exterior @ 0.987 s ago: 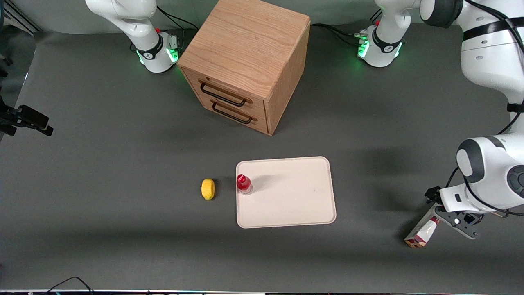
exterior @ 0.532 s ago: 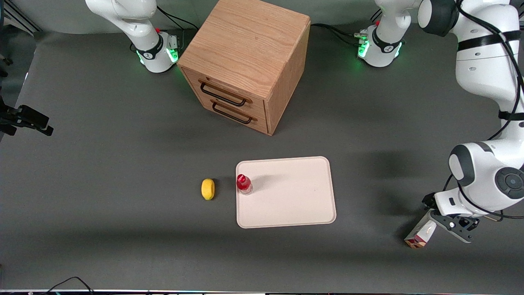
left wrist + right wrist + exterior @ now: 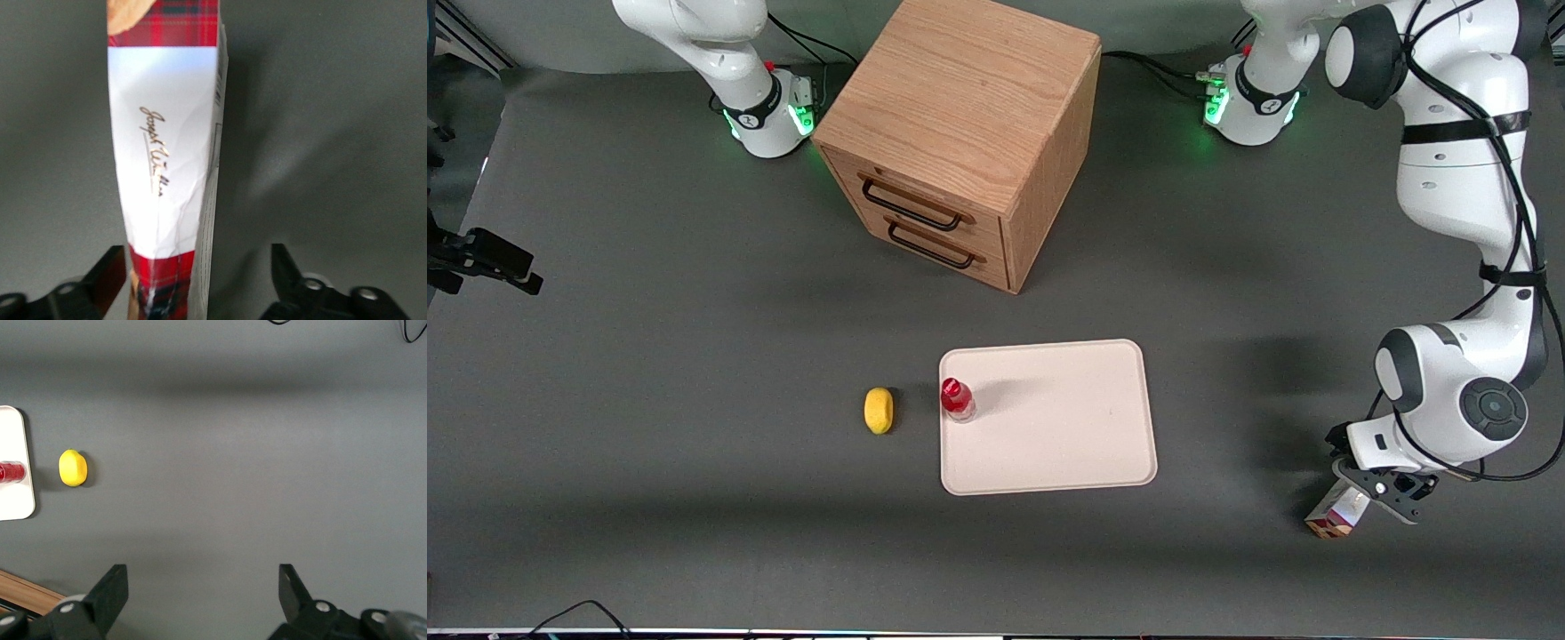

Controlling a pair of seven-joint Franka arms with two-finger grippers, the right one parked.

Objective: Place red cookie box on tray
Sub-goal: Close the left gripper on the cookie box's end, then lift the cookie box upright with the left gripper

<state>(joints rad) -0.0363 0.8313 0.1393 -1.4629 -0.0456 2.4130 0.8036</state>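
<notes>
— One box, down in the lower right of the front view: the red cookie box (image 3: 1336,517), lying on the grey table (image 3: 694,356) toward the working arm's end, well apart from the tray (image 3: 1067,444).

— And the gripper (image 3: 1368,498)?

— Right over that box. In the wrist view its two black fingers (image 3: 107,277) stand spread, one on each side of the box (image 3: 167,167), with a gap showing on at least one side, so nothing is clamped.

— What's on the tray?

— A small red-capped bottle (image 3: 957,399), upright near the tray's edge in the middle of the front view. Just beside that edge, on the bare table, a yellow lemon (image 3: 879,410).

— Anything else?

— The wooden drawer cabinet (image 3: 960,133) in the upper middle, farther from the front camera than the tray, two dark handles on its front.
</notes>
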